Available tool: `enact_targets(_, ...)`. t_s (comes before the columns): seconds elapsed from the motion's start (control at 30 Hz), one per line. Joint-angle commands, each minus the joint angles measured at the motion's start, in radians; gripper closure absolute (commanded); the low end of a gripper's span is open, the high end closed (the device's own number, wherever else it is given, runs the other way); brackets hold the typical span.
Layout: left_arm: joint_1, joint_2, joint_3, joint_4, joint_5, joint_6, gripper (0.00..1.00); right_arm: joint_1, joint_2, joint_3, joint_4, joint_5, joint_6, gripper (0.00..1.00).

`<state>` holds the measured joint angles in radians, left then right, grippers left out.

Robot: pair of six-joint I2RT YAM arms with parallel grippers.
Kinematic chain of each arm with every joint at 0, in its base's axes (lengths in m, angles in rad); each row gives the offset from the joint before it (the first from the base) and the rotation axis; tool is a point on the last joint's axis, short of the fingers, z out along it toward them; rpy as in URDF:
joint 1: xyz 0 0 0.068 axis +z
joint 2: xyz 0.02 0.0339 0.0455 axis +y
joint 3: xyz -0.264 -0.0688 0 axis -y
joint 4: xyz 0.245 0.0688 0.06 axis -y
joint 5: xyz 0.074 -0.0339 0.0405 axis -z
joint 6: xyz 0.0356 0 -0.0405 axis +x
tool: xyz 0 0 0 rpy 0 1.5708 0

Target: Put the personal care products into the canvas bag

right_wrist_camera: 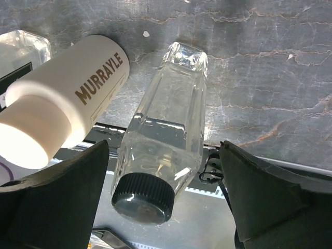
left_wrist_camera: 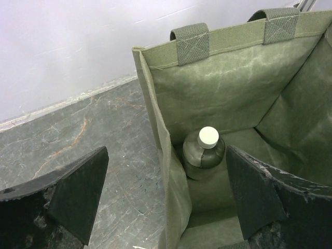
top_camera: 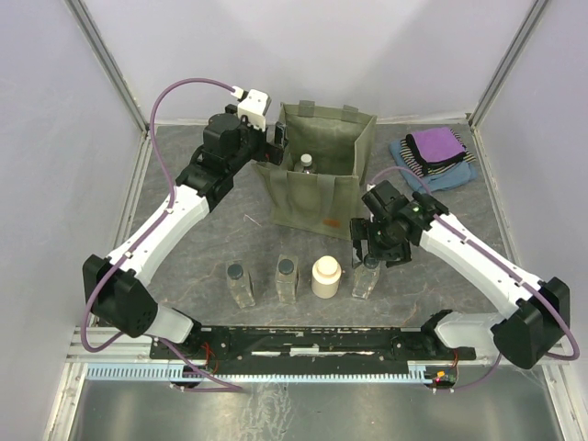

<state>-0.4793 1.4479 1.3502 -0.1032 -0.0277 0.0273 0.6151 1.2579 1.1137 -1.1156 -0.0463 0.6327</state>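
Note:
The olive canvas bag (top_camera: 317, 184) stands open at the back middle. A round bottle with a white top (top_camera: 305, 163) stands inside it and also shows in the left wrist view (left_wrist_camera: 203, 153). My left gripper (top_camera: 276, 145) is open and empty, its fingers straddling the bag's left wall (left_wrist_camera: 168, 155). In front stand two clear dark-capped bottles (top_camera: 240, 283) (top_camera: 288, 277), the cream jar (top_camera: 325, 276) and a third clear bottle (top_camera: 366, 280). My right gripper (top_camera: 366, 250) is open just above that third bottle (right_wrist_camera: 161, 150), fingers either side of its cap, not touching. The jar (right_wrist_camera: 67, 104) is beside it.
A folded blue and purple cloth (top_camera: 434, 156) lies at the back right. A black rail (top_camera: 312, 342) runs along the table's near edge. Grey walls and metal frame posts enclose the table at the back and sides.

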Motion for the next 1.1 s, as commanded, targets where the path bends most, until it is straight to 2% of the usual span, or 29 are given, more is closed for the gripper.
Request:
enact_targets(0.0, -0.003, -0.03, 0.009, 0.033, -0.017, -0.013, 0.0, 0.025, 0.017, -0.009, -0.002, 0.055, 0.004, 0.08)
enact_targets(0.17, -0.003, -0.029, 0.007, 0.031, -0.017, -0.011, 0.0, 0.05, 0.037, -0.019, -0.023, 0.061, -0.001, 0.26)
enact_targets(0.23, -0.003, -0.028, 0.007, 0.03, -0.018, -0.01, 0.0, 0.056, 0.038, -0.017, -0.034, 0.067, -0.002, 0.42)
enact_targets(0.3, -0.002, -0.028, 0.007, 0.031, -0.016, -0.009, 0.0, 0.059, 0.034, -0.014, -0.048, 0.081, -0.004, 0.63)
enact_targets(0.5, -0.003, -0.023, 0.012, 0.031, -0.012, -0.007, 0.0, 0.06, 0.002, 0.073, -0.109, 0.198, -0.033, 0.99)
enact_targets(0.7, -0.003, -0.019, 0.052, 0.004, -0.023, -0.01, 0.0, 0.059, 0.032, 0.391, -0.186, 0.348, -0.15, 1.0)
enact_targets(0.9, -0.003, -0.036, 0.089, -0.054, -0.038, -0.023, 0.0, 0.032, 0.185, 0.699, -0.383, 0.682, -0.222, 1.0)
enact_targets(1.07, -0.003, -0.029, 0.095, -0.093, -0.04, 0.002, 0.0, -0.084, 0.271, 0.899, -0.315, 0.668, -0.339, 1.0)
